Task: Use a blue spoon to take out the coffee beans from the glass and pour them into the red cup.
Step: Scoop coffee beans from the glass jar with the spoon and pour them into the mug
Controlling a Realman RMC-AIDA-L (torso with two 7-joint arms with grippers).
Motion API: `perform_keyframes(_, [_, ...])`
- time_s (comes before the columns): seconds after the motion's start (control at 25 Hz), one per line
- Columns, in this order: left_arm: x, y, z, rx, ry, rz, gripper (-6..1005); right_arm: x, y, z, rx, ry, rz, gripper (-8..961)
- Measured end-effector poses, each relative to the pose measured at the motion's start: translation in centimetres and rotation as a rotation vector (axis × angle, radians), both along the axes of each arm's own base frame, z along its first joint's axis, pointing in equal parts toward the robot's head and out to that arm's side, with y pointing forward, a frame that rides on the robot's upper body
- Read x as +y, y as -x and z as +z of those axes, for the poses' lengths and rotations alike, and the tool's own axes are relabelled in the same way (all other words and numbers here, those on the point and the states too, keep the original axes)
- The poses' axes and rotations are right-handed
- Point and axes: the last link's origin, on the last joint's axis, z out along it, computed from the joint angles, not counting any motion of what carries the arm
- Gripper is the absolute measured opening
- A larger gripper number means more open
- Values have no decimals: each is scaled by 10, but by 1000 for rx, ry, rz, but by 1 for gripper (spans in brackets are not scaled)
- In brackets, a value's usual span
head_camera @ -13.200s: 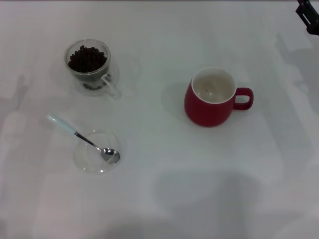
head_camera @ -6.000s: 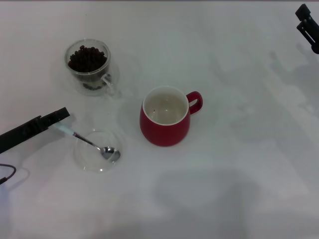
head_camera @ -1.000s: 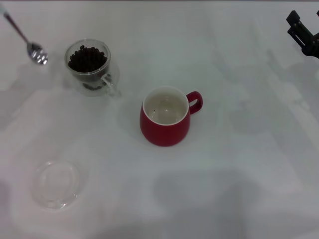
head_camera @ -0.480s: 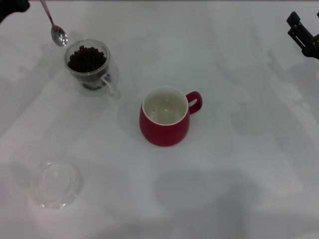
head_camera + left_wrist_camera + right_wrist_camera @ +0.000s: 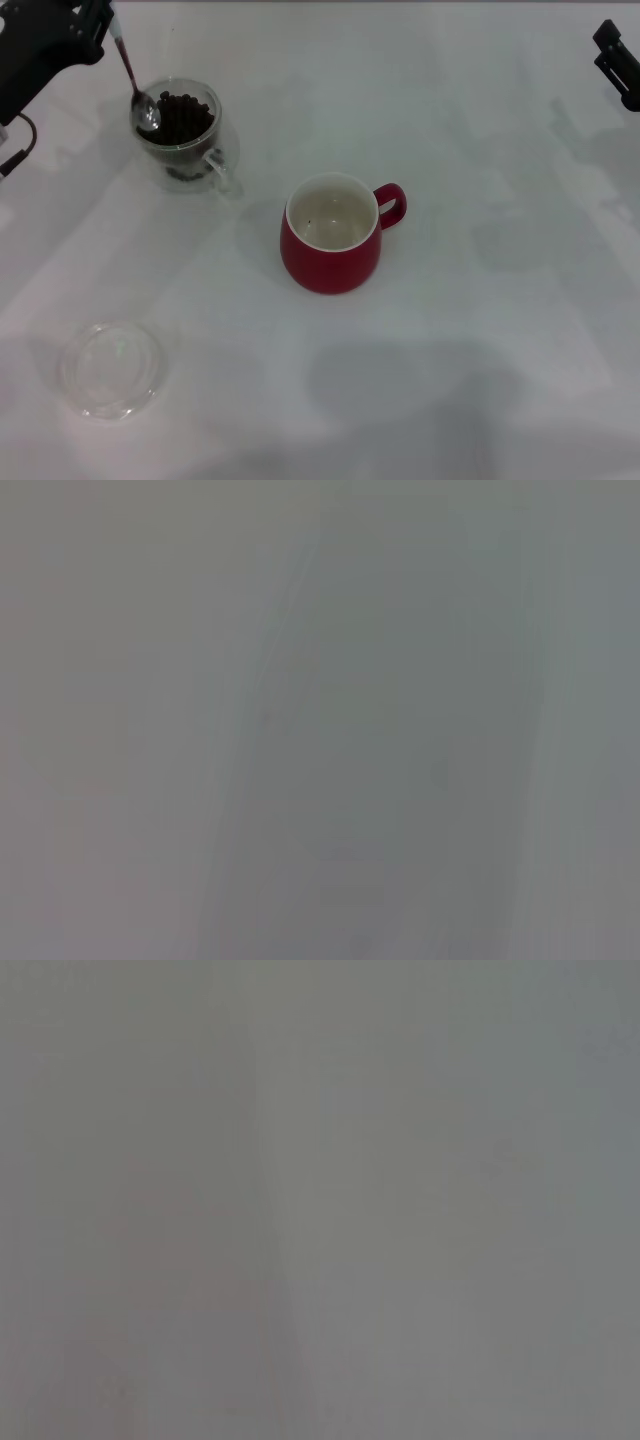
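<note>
One wide white desk (image 5: 480, 330) carrying everything. Rounded glossy red ceramic cup (image 5: 331, 236) with cream inside near the middle, upright, loop handle toward the robot's right, no beans visible inside; probably parked near the glass to keep the carry short. Black left tool (image 5: 95, 22) at the far-left corner, pinching the pale-blue handle end of the slim metal-bowled blue spoon (image 5: 135, 78); spoon hanging steeply, bowl down, likely angled that way for a dip into the beans. Small clear double-walled glass (image 5: 182, 135) with side handle, well apart from the red cup on its far-left side, upright. Flat shallow clear glass dish (image 5: 108, 367) near the front-left, holding nothing. Black right tool (image 5: 620, 62) idle at the far-right edge, only partly in frame; spread open. Heap of dark roasted coffee beans (image 5: 185, 118) filling the glass; spoon bowl at the rim over them, touching or not unclear. Scoop step judged barely begun. Both wrist views blank grey.
</note>
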Motion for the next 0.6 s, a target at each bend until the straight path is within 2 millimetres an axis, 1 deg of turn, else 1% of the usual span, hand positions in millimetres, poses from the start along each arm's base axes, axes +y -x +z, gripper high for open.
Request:
perform_keyframes(0.24, [-4,8,-5,38,-11,29,135,0,-1,1,0,-5,-5,866])
perform_keyframes(0.4, [-7,7,-14,62,-20,23,136,0,-2,1,-1,-4,-7,866])
perform_keyframes(0.6, [-8,7,-19,54,-15,35,135,-3,-3,0,-1,0,-9,866])
